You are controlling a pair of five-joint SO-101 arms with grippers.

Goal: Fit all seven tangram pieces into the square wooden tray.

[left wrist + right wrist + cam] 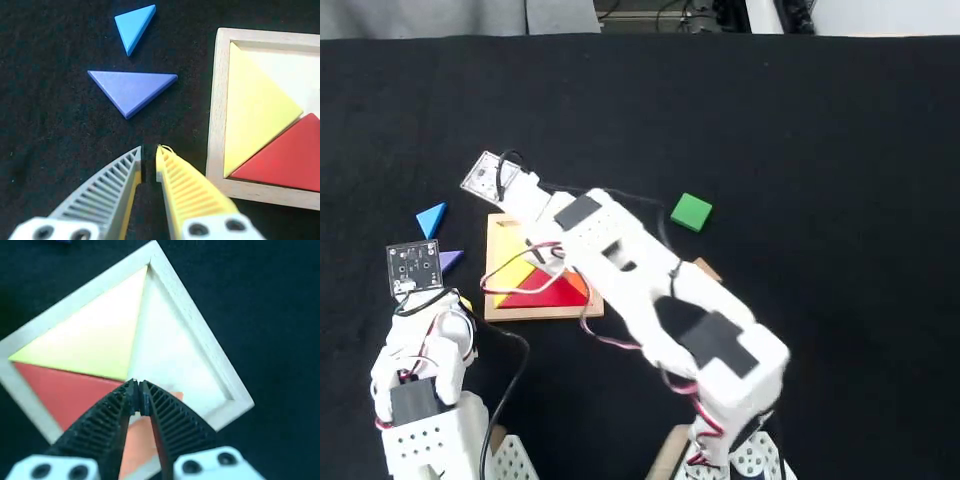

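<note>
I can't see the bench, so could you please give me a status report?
Left gripper slightly open, beside tray. Right gripper shut over tray, at orange piece. Seated: yellow triangle, red triangle. Outside: blue triangle, purple triangle, green square. No obstruction seen.

Right arm [620, 260] spans tray [520, 313]; green square [691, 212] apart.

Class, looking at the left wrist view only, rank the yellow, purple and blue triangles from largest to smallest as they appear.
1. yellow triangle
2. purple triangle
3. blue triangle
The blue one lies farthest from the camera, so its true size may be somewhat closer to the purple's.
</note>
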